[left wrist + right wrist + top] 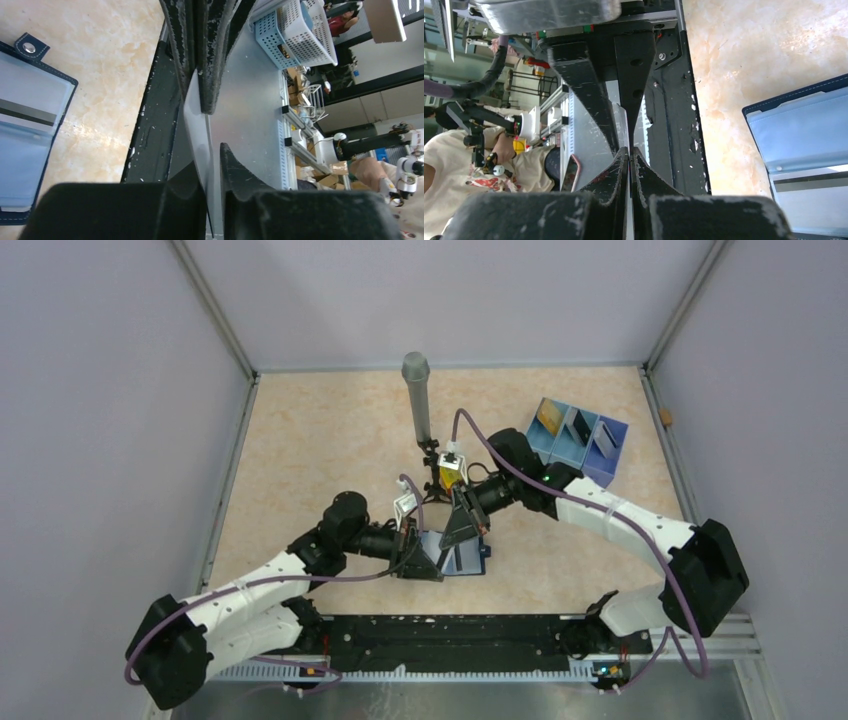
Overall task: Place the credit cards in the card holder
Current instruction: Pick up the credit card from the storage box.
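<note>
Striped card (27, 112) seemingly in wallet (30, 165); right gripper (630, 152) pinches pale card (197, 125) above it, left gripper (212, 157) hold I can't tell; cards (578, 425) wait in tray (612, 455).

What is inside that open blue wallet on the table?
The card holder lies open: light blue pockets, and one pale card with a dark stripe tucked in. From above, the left gripper and right gripper hide part of it.
</note>
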Available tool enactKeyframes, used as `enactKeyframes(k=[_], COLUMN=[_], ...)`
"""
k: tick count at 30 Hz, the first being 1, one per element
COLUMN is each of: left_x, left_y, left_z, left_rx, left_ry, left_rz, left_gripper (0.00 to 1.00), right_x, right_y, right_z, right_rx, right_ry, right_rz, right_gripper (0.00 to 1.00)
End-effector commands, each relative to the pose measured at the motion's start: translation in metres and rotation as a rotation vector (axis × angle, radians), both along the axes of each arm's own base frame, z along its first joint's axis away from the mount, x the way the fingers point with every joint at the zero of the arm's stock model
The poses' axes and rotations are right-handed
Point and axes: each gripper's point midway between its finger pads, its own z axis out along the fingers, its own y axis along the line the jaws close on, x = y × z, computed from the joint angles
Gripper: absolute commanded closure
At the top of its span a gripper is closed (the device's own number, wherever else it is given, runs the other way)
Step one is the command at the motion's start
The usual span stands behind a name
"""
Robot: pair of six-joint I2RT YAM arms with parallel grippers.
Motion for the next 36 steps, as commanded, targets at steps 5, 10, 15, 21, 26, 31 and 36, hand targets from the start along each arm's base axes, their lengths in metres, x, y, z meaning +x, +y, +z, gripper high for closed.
enactKeyframes(k=[5,10,15,21,26,31,36], left_x=[0.002,0.016,0.027,0.045,0.054,0.055,0.054], left_y=[-0.005,-0.009,-0.013,-0.014,-0.011,-0.008,-0.008], left_z=[0.01,-0.002,-0.006,0.005,0.018,0.018,0.02], left_rx=[-0.051,-0.02,-0.053,-0.14,-0.209,-0.218,-0.225], left_ry=[-0.05,0.006,0.094,0.131,0.115,0.116,0.113], left_rz=[-0.018,0.082,0.169,0.296,0.365,0.387,0.382], left_gripper=[1.0,1.0,1.0,1.0,1.0,1.0,1.0], right_x=[0.006,0.017,0.036,0.055,0.059,0.049,0.047], right_y=[0.006,0.005,0.0,-0.004,-0.002,0.005,0.007], right_z=[0.01,0.004,0.001,0.0,0.009,0.026,0.036], right_rx=[0.02,-0.009,-0.002,0.039,0.197,0.352,0.431], right_ry=[-0.077,-0.069,-0.06,-0.031,0.051,0.086,0.106], right_rz=[0.015,-0.03,-0.135,-0.335,-0.498,-0.544,-0.564], right_gripper=[1.0,0.85,0.38,0.29,0.31,0.38,0.5])
